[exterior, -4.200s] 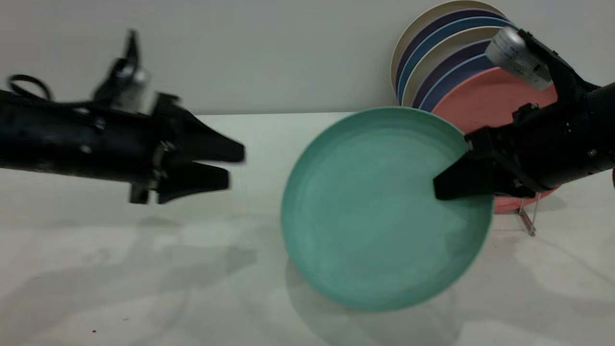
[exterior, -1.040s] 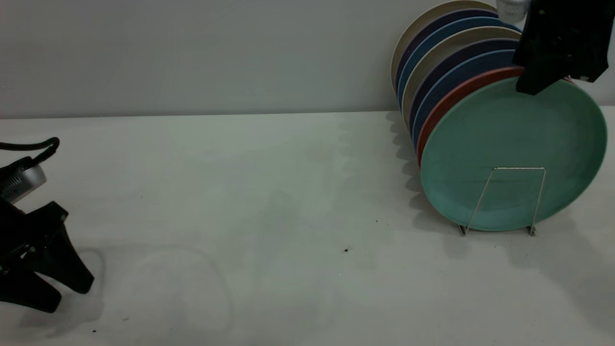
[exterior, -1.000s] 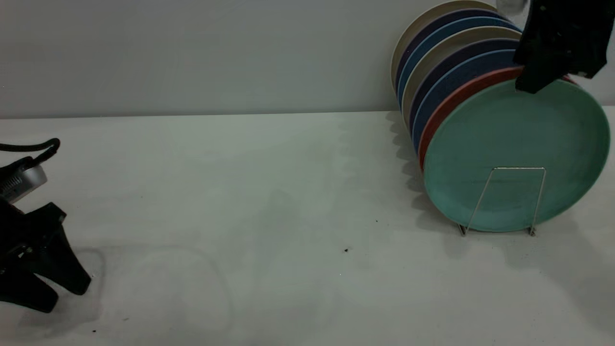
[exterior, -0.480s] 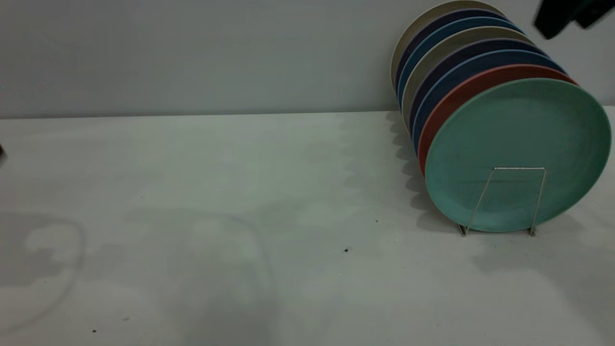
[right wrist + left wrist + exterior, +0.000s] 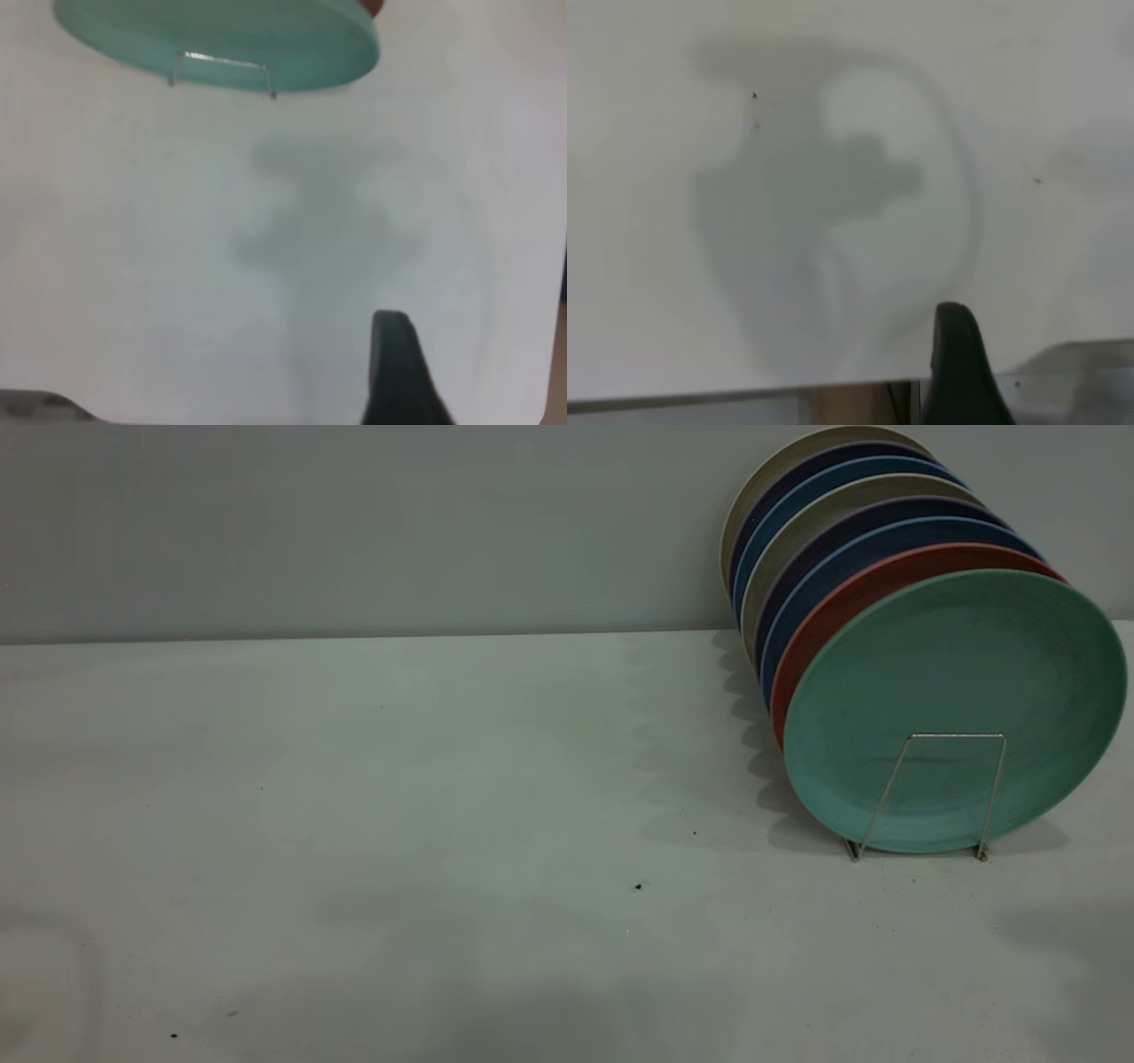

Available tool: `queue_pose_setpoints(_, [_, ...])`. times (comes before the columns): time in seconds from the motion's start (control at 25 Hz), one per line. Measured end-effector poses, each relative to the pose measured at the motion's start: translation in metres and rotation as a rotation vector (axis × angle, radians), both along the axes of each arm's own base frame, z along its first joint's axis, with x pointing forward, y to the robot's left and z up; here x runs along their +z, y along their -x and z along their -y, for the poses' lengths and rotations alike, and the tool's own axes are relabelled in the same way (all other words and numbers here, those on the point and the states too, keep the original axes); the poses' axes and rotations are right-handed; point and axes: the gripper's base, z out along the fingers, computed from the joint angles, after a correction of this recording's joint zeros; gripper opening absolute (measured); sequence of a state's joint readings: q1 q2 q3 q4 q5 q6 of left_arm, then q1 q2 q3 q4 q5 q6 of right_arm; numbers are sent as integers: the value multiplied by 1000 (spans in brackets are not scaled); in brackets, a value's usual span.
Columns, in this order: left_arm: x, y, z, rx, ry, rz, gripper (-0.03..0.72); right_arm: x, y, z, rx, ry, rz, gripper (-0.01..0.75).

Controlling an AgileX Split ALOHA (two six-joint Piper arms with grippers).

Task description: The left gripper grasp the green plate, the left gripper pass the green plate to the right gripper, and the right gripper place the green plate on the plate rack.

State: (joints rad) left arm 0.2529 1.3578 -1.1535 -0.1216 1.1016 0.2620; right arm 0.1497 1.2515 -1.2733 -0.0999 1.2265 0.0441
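Teal-green round matte plastic plate stands on edge at the front of the thin silver wire plate rack, leaning back against the salmon-pink plate just behind it, with blue and beige plates farther back. Front wire loop crosses its lower face, which looks like what keeps it from sliding forward. No gripper touches the plate; placement looks done. Right gripper hangs off the rack over bare white desk, one finger visible, grip cannot be told. Left gripper well away from rack by the desk edge, likewise unreadable.
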Motion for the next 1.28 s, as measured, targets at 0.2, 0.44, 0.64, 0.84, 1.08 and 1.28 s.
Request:
queue_pose_setpoints(0.2, [46, 65, 22, -6, 10, 178, 509, 12, 71, 10, 28, -10, 110, 468])
queue_pose_setpoints(0.44, [34, 161, 50, 38, 19, 366, 509, -20, 140, 16, 91, -32, 158, 469])
queue_pose_setpoints(0.64, [3, 221, 65, 83, 13, 512, 509, -56, 180, 17, 136, -80, 207, 469])
queue_pose_setpoints(0.84, [-26, 255, 74, 78, -14, 652, 509, -95, 201, 18, 161, -88, 248, 440])
queue_pose_setpoints(1.08, [-32, 268, 76, 47, -51, 729, 509, -106, 224, 20, 170, -118, 409, 418])
queue_pose_setpoints(1.28, [-43, 265, 73, -35, -55, 691, 509, -106, 230, 21, 172, -121, 450, 416])
